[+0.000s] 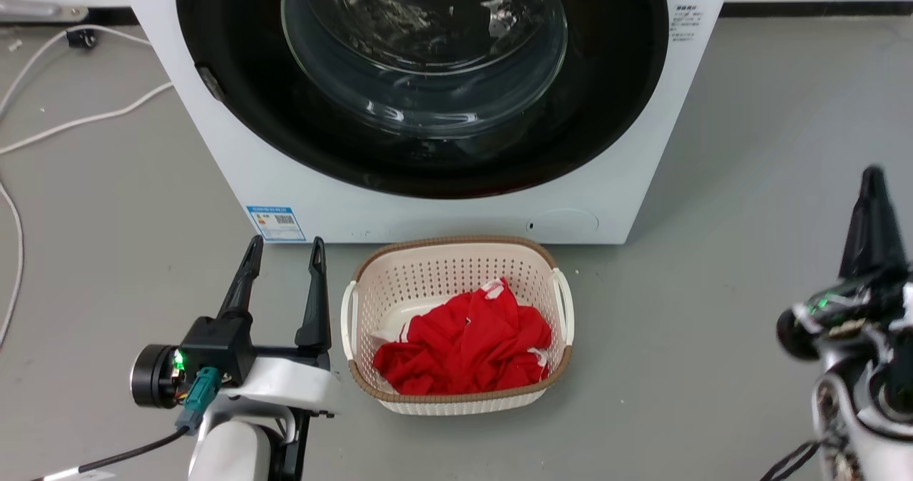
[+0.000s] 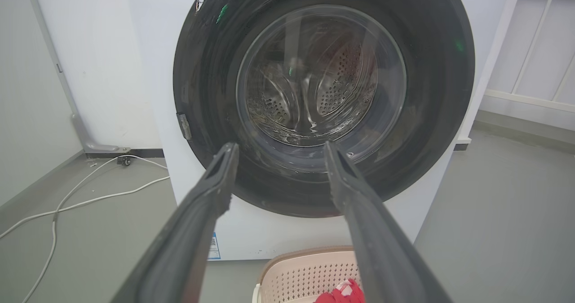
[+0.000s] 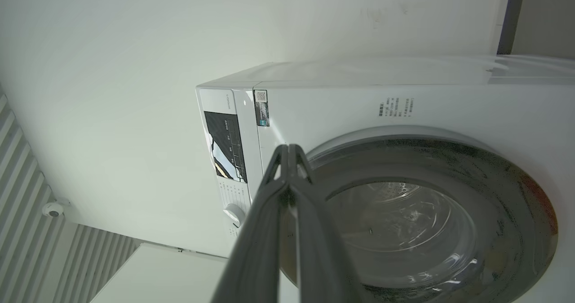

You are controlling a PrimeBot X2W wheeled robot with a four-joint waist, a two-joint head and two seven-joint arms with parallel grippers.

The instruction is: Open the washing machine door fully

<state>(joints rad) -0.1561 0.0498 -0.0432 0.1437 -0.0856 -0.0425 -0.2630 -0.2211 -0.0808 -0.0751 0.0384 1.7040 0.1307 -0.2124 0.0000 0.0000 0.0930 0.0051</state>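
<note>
The washing machine [image 1: 428, 213] is a white box at the top of the head view. Its door [image 1: 235, 53] is a wide glossy black disc with a clear bulging glass window, lying flat against the front, closed. In the left wrist view the door [image 2: 211, 91] faces me with a small latch on its left edge. My left gripper [image 1: 284, 249] stands open low in front of the machine's left corner, holding nothing, apart from the door. My right gripper [image 1: 871, 181] is off to the right, its fingers [image 3: 289, 154] pressed together, rolled sideways, shut and empty.
A cream perforated basket [image 1: 371, 274] with a red garment [image 1: 463, 345] sits on the grey floor right in front of the machine, beside my left gripper. White cables [image 1: 78, 120] trail over the floor at the left. A control panel [image 3: 227, 145] shows in the right wrist view.
</note>
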